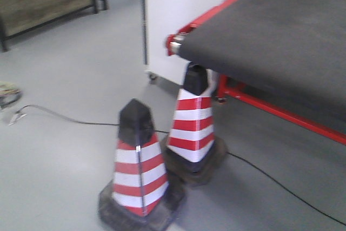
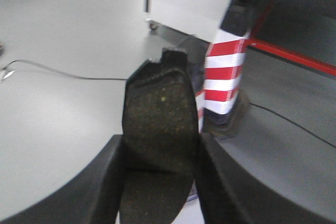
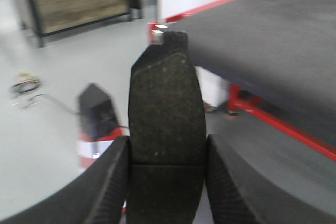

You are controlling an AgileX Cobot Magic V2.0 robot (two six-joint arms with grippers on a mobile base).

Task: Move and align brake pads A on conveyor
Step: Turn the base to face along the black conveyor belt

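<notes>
While both end effectors (image 2: 161, 148) (image 3: 167, 150) clamp brake pads (image 2: 160, 106) (image 3: 165, 93), two striped cones (image 1: 139, 169) (image 1: 192, 125) stand by the conveyor (image 1: 281, 31).

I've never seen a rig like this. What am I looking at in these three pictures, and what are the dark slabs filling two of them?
This is a two-armed robot on wheels, seen through its own cameras. The front camera looks ahead at a dark conveyor on a red frame and two striped traffic cones on the grey floor. The part of the belt in view carries nothing. The other two cameras sit on the wrists, each looking along its gripper. The left gripper pinches a brake pad between black fingers, and the right gripper pinches a second brake pad. Both pads are probably headed for the belt.
</notes>
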